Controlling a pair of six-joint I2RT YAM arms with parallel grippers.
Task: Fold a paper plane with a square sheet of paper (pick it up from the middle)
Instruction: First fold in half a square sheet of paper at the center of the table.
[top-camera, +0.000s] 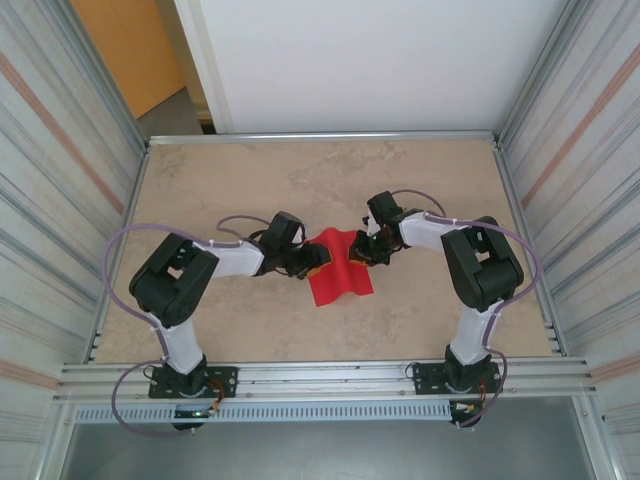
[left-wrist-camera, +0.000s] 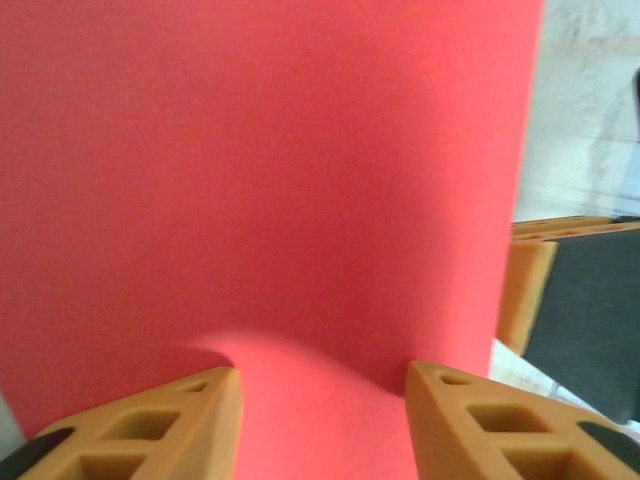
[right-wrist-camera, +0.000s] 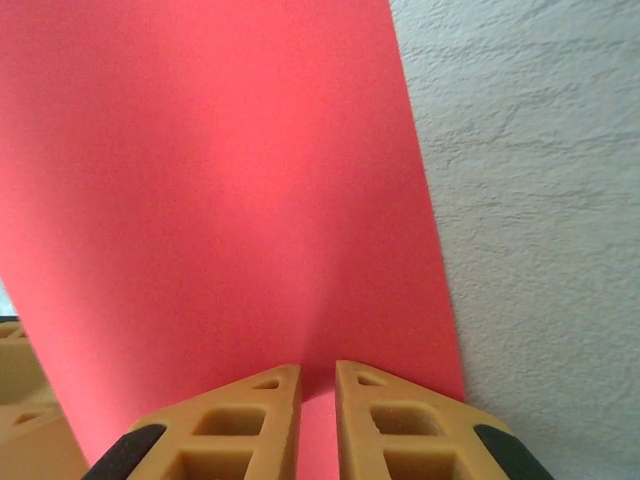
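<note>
The square sheet of paper (top-camera: 338, 270) is bright red and sits at the table's middle, bowed upward between the two grippers. My left gripper (top-camera: 314, 262) is at its left edge. In the left wrist view this gripper (left-wrist-camera: 322, 372) stands open, its tan fingers well apart, and the paper (left-wrist-camera: 250, 180) curves between them. My right gripper (top-camera: 362, 250) is at the paper's right edge. In the right wrist view it (right-wrist-camera: 318, 368) is slightly open over the red paper (right-wrist-camera: 220, 180), which shows in the narrow slit between its fingers.
The beige stone-look table (top-camera: 400, 190) has corrugated metal walls on the left and right and a white panel behind. A metal rail (top-camera: 320, 380) runs along the near edge by the arm bases. Bare tabletop (right-wrist-camera: 540, 200) lies right of the paper.
</note>
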